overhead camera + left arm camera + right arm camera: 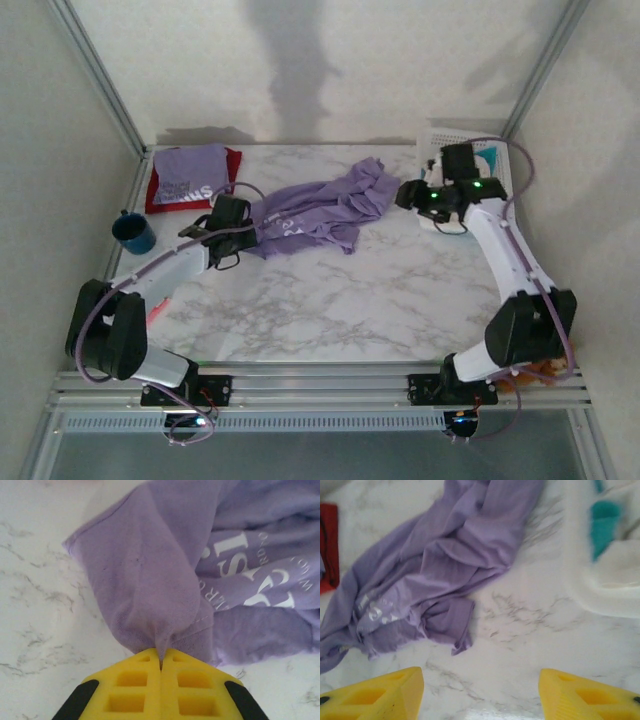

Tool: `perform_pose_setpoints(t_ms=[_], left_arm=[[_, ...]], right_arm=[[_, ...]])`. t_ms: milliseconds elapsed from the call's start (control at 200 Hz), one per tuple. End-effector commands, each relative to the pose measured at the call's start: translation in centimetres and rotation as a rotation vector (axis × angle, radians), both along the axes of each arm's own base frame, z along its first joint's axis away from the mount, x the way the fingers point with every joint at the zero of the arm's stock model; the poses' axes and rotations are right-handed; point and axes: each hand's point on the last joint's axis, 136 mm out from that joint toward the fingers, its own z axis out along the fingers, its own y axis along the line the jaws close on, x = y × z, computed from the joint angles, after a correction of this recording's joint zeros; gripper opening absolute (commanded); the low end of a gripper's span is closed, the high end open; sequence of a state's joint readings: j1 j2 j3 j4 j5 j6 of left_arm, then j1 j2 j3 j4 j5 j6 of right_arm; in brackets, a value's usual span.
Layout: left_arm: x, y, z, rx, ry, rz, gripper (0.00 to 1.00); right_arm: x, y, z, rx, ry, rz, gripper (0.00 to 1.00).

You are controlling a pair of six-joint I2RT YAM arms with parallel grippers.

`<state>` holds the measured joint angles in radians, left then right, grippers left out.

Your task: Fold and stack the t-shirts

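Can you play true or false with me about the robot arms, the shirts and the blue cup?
1. The left gripper has its jaws shut on the crumpled purple shirt. True.
2. The right gripper pinches that shirt too. False: its jaws stand open over the bare table.
3. The blue mug sits on the red shirt. False: it stands on the table beside it.
4. A folded purple shirt lies on the red shirt. True.

left hand [161, 655]: pinched closed, arm stretched forward | right hand [480, 677]: fingers apart
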<state>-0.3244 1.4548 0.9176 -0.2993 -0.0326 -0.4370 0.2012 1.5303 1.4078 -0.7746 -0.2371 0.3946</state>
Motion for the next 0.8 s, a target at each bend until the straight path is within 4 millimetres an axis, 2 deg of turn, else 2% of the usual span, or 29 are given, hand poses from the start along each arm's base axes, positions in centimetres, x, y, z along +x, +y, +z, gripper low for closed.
perform_pose_setpoints(t_ms=[0, 320, 436, 676, 796], left_arm=[[0.8, -0.3, 0.5, -0.023, -0.029, -0.009, 0.0], [1.8, 1.7, 1.7, -0.029, -0.042, 0.025, 0.0], [2.0, 2.0, 1.8, -0.033, -0.042, 0.024, 0.0], [2.2, 2.0, 2.0, -0.046, -0.043, 0.026, 0.0], [2.4, 1.9, 2.5, -0.049, -0.048, 0.022, 0.0]], right_arm=[[0.8, 3.3, -1.3, 0.016, 0.031, 0.056, 0.61], [1.4, 9.0, -10.3, 0.017, 0.2, 0.123, 0.58], [1.2, 10.5, -12.0, 0.02, 0.228, 0.141, 0.57], [1.2, 12.1, -15.4, 0.025, 0.276, 0.145, 0.55], [1.5, 12.8, -16.4, 0.048, 0.295, 0.147, 0.44]])
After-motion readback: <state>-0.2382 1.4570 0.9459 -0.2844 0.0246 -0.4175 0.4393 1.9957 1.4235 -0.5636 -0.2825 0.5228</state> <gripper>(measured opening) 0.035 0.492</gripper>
